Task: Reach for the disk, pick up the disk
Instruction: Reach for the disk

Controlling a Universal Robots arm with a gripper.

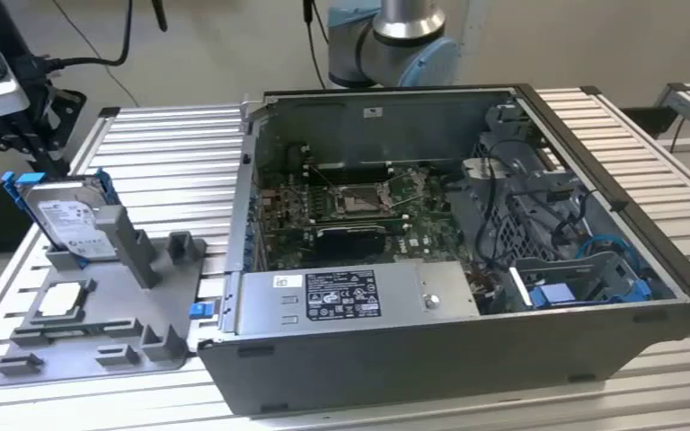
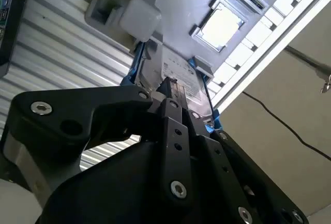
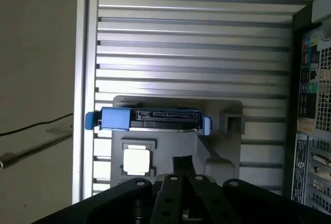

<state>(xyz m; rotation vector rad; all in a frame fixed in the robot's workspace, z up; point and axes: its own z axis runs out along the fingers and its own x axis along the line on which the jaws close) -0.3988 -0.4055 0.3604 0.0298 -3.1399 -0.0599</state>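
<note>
The biggest thing here is the slatted aluminium table [image 1: 165, 144]. Sitting on it is an open desktop PC case [image 1: 441, 359] with its side off and the motherboard [image 1: 358, 202] facing up. It's a pretty standard office tower (cables bunched at the end toward the exterior view's right). Past the case's far wall, the pale blue and silver base of the robot arm [image 1: 387, 40] pokes up.

Just beside the case, on the exterior view's left of it, a flat grey fixture tray [image 1: 129, 310] lies on the table, with little posts and pockets moulded into it.

The black gripper [image 3: 182, 163] hangs above that tray, looking down on it. In both wrist views its fingers [image 2: 169, 87] are drawn in close together with nothing between them, so it isn't holding anything. Whether the tips touch anything below can't be told.

The disk [image 1: 67, 218] stands upright on its edge in a slot of the tray. It's at the tray's outer end, well apart from the case, and its label side shows in the exterior view. The bright blue bracket wraps round it, and in the first wrist view its connector edge [image 3: 155, 119] points up toward the gripper.

A small square silver chip [image 1: 64, 299] lies flat in a pocket of the tray near the disk, also on the side away from the case. The smallest item is a little blue plastic part [image 1: 201, 310], right up against the case wall where the tray meets it.
</note>
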